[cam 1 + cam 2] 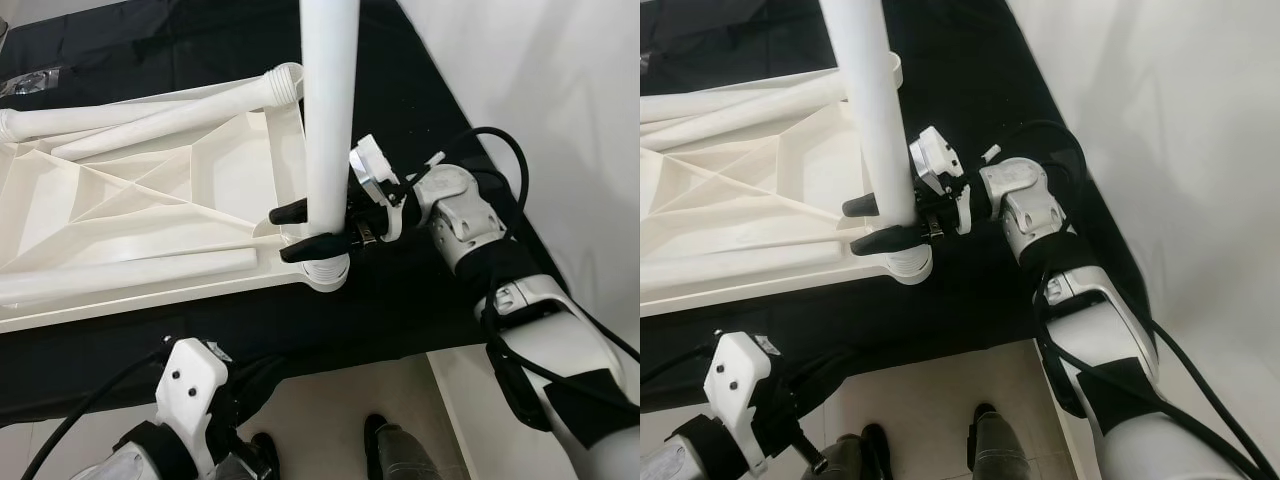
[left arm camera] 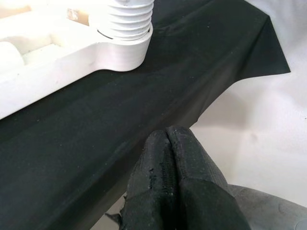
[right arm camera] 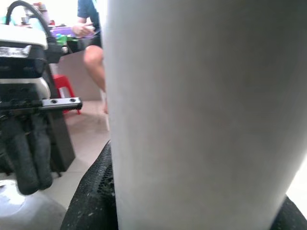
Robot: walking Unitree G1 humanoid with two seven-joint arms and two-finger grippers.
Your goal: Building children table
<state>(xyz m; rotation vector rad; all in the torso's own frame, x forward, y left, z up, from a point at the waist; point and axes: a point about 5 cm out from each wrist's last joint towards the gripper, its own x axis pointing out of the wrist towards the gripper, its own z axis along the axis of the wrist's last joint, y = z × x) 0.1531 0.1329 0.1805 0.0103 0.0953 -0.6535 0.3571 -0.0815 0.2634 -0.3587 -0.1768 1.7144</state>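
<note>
You had the right gripper (image 1: 308,230) with its jaws clamped low on the upright table leg (image 1: 329,110), keeping it square over the threaded corner socket (image 1: 322,270) of the upturned tabletop (image 1: 130,200), probably for screwing it in. The tabletop lay underside-up on the black-draped desk (image 1: 400,300) so its sockets faced upward. Your left gripper (image 2: 175,191) hung low beside the desk's edge, jaws pressed together on nothing.
</note>
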